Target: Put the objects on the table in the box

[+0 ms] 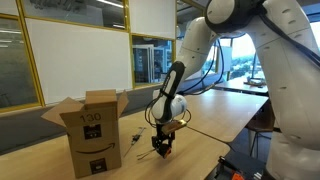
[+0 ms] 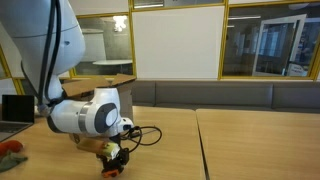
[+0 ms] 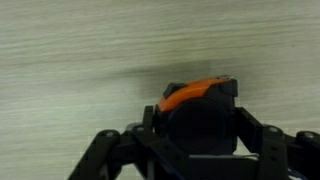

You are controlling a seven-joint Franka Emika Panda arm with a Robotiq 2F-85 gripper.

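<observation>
**End effector clamped on a black-and-orange object, low over the counter**

We're down at counter [image 1: 205,118] level here. In both exterior views the end effector [image 1: 162,150] points straight down, right at the wooden surface. The wrist view gives us the close look. The end effector [image 3: 195,128] has its fingers [image 3: 268,148] pressed in on either side of a black-and-orange object [image 3: 196,95], which fills the gap between them, so we call that a firm grip. That picture is blurred, but the object hangs just above the counter.

The cardboard box [image 1: 92,132] stands upright on the counter with its flaps open, near the end effector but apart from it. The gripped object is outside the box. Between box and end effector, a small dark item [image 1: 130,139] lies on the wood.

In an exterior view we catch the orange of the object under the end effector [image 2: 113,163], with the box [image 2: 100,84] behind the arm. A laptop [image 2: 14,108] sits at the frame's edge, and another orange item [image 2: 10,150] lies low beside it.
</observation>
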